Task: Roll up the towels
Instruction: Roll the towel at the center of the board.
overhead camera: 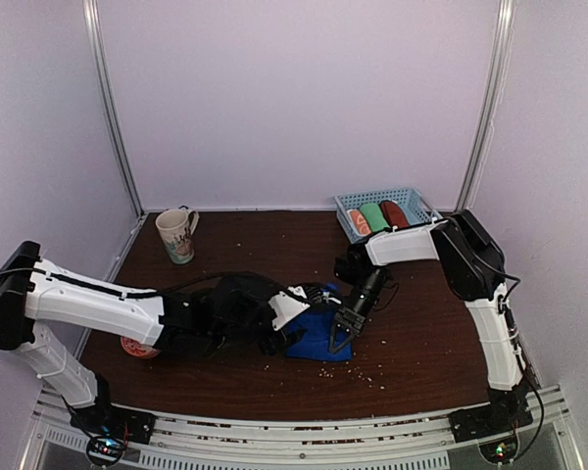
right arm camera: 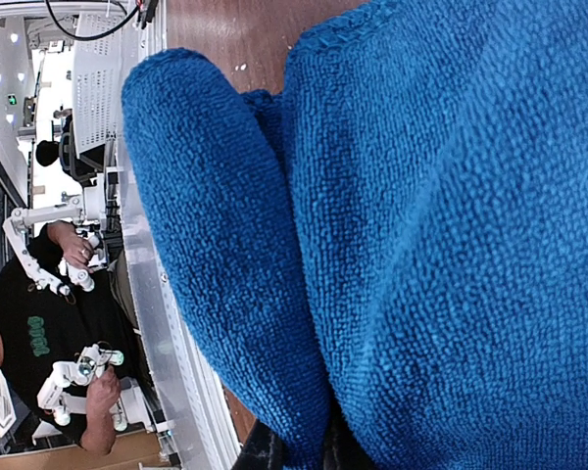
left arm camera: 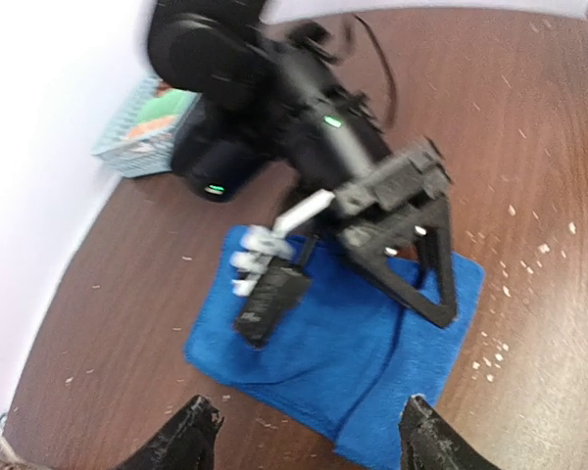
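Blue towel (overhead camera: 318,343) lies just ahead of the open left claw (left arm camera: 311,436); right claw (overhead camera: 343,336) pinches its right edge.

Blue towel (right arm camera: 451,245), pinched in the jaws of the right gripper (overhead camera: 339,338), is presenting as looped terry cloth, matt and coarse-piled. Counter (left arm camera: 529,127) beneath the jaws is showing a dark brown wood grain, smooth with a faint sheen, and is carrying pale gritty specks (left arm camera: 490,362). The jaws themselves are reading as matt black plastic. Arm shell (overhead camera: 402,245) behind them is appearing as glossy white plastic. Basket (overhead camera: 345,223) beyond the jaws is looking like pale blue moulded plastic lattice.
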